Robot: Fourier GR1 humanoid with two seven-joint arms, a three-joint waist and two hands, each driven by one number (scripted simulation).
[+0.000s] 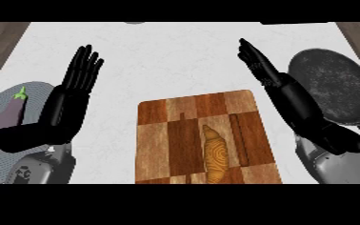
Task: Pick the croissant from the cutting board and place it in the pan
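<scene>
**Croissant on board, both our hands open and off it**

We see the croissant (216, 153) lying lengthwise on the cutting board (165, 143), right of the board's middle, one tip pointing away from us and the other near the board's near edge. Nothing touches it.

Our right hand (271, 78) is up and to the right of the croissant, past the board's far right corner. Fingers are straight and held together, edge-on to the view, pointing away and slightly left. It holds nothing and is apart from the croissant.

The pan (330, 83) sits just to the right of our right hand: dark, round, with a mottled grey inside. The right forearm covers part of its left side. We cannot tell whether the arm touches the rim.

Our left hand (74, 90) is well to the left of the board, flat with its straight fingers spread a little and pointing away. Nothing is in it.

Left of that hand, partly under the left forearm, there is a grey plate (38, 89) with an eggplant (15, 109) on it, green stem end away from us.

Everything sits on the white marbled surface (175, 57). The stretch between our two hands, beyond the board, shows only that white top.
</scene>
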